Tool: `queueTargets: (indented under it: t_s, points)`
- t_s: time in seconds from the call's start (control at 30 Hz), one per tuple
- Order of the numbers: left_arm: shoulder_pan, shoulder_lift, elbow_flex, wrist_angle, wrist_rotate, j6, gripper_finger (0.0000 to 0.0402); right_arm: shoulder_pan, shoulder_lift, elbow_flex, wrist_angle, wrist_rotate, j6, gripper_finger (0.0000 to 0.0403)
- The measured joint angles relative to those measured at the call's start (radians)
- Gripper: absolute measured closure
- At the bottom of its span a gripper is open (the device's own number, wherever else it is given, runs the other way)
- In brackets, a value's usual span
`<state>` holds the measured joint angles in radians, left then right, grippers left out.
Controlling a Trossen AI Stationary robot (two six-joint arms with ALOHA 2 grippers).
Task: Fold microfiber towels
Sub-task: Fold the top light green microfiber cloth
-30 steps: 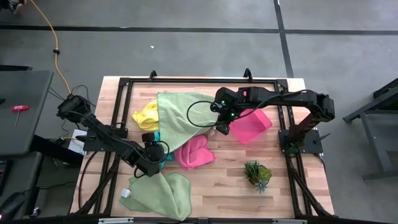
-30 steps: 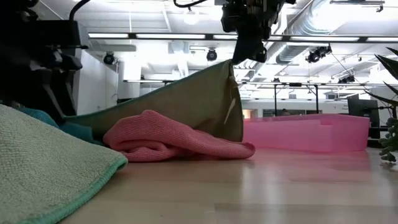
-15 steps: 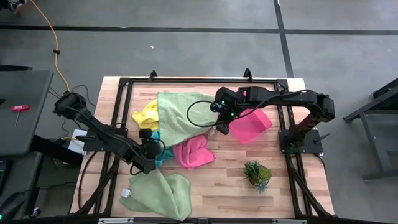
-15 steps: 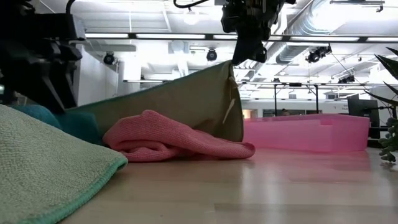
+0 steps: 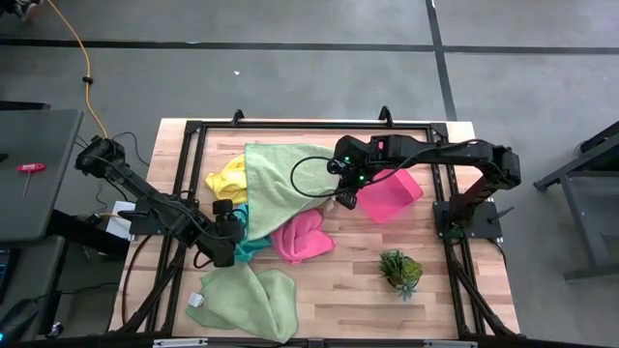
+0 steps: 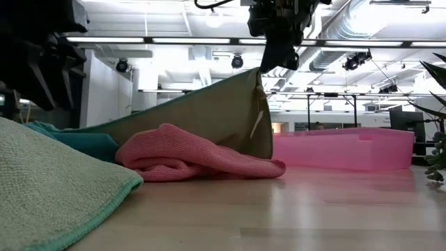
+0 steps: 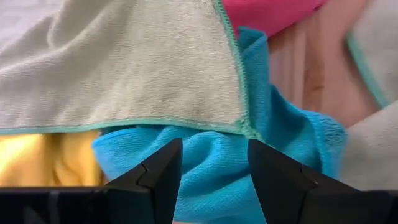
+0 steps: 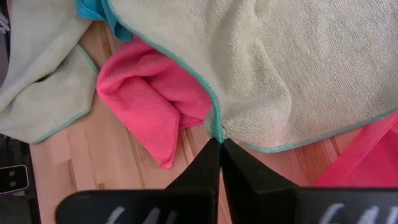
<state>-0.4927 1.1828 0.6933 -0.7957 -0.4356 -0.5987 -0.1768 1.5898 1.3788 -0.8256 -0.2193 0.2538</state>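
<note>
right hand (image 8: 219, 142): pinched on fuzzy green towel (image 5: 280, 179) corner
left hand (image 7: 208, 171): apart above plush teal towel (image 7: 205, 171)

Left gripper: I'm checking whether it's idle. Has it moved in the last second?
Yes. In the low view the left gripper has lifted a little above the teal towel.

overhead, table-level, two close wrist views
</note>
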Motion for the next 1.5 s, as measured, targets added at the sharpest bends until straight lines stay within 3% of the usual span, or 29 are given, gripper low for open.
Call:
queueTargets:
  t_s: [0.23,0.57,0.83,1.1,1.23,1.5]
  points:
    - [-0.018,0.006,-0.039,0.164,0.097,0.008,0.0232,0.0,0.0,0.0,0.0,0.001,0.0,0.0403]
    - [-0.052,0.008,-0.079,0.158,-0.018,-0.018,0.0232,0.0,0.0,0.0,0.0,0.002,0.008,0.0403]
    - [-0.056,0.049,-0.079,0.167,0.028,0.053,0.0232,0.0,0.0,0.0,0.0,0.002,0.008,0.0403]
    - [-0.067,0.075,-0.079,0.167,-0.013,0.056,0.0237,0.0,0.0,0.0,0.0,0.004,0.008,0.0403]
    - [-0.066,0.076,-0.079,0.166,-0.022,0.053,0.0271,0.0,0.0,0.0,0.0,0.004,0.008,0.0403]
    - [-0.066,0.076,-0.079,0.166,0.0,0.053,0.0386,0.0,0.0,0.0,0.0,0.004,0.008,0.0403]
